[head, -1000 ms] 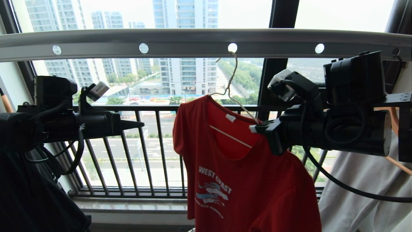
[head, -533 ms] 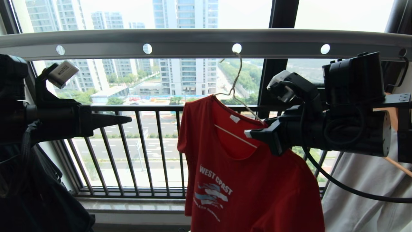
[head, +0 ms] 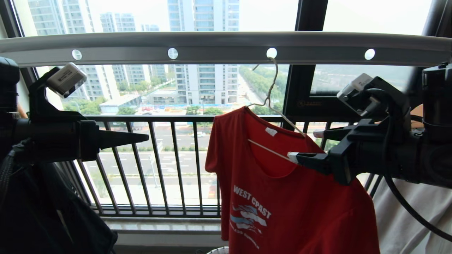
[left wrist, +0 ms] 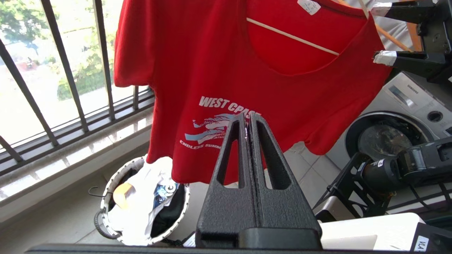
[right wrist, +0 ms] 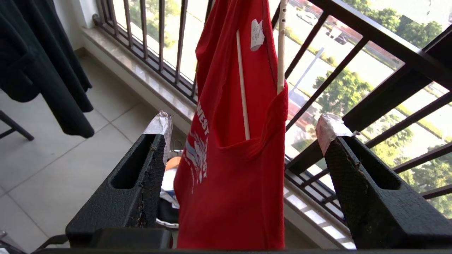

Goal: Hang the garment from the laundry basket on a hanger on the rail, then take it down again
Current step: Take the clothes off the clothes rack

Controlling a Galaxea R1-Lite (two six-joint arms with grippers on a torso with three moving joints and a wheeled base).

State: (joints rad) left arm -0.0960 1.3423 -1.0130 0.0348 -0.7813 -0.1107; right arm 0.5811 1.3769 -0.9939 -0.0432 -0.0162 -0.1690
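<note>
The red garment (head: 282, 190) hangs on the wire hanger (head: 271, 106), hooked through a hole in the rail (head: 219, 46). The right end effector (head: 306, 145) stands spread wide at the shirt's right shoulder, gripping nothing; the left end effector (head: 143, 137) waits pinched shut, well to the left. The laundry basket (left wrist: 106, 197) sits below on the floor. Hanging appears complete; taking it down likely calls for regrasping the hanger and lifting its hook free.
</note>
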